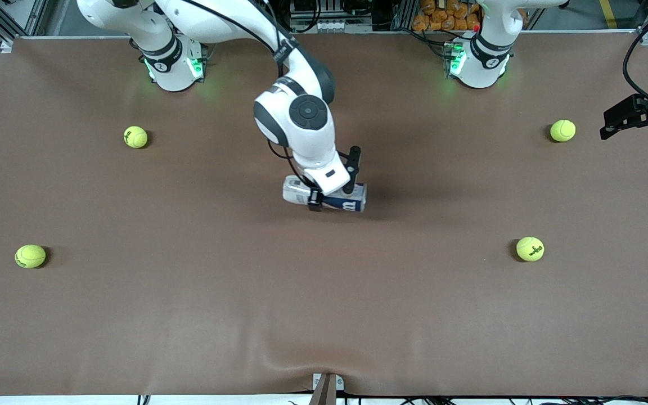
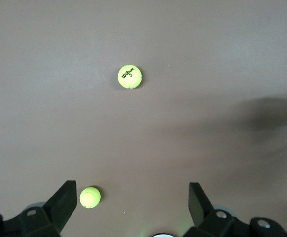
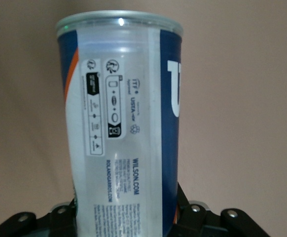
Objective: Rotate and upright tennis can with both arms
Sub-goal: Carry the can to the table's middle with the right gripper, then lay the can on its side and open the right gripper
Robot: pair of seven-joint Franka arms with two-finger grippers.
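Clear-plastic tennis can point(image 1: 325, 196) is on its side in the air above mid-table, and I see the right gripper point(image 1: 329, 188) clamped across it. My left gripper point(image 1: 633, 118) waits spread wide near one tennis ball point(image 1: 562, 130). Risk: the smooth tube may slip during rotation.

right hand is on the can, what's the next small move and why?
Probably lift and tilt the tennis can toward upright. It is on its side in the air above mid-table with the right hand shut on it, so the grasp looks made. The left hand waits open over the left arm's end of the table, above two tennis balls, away from the can.
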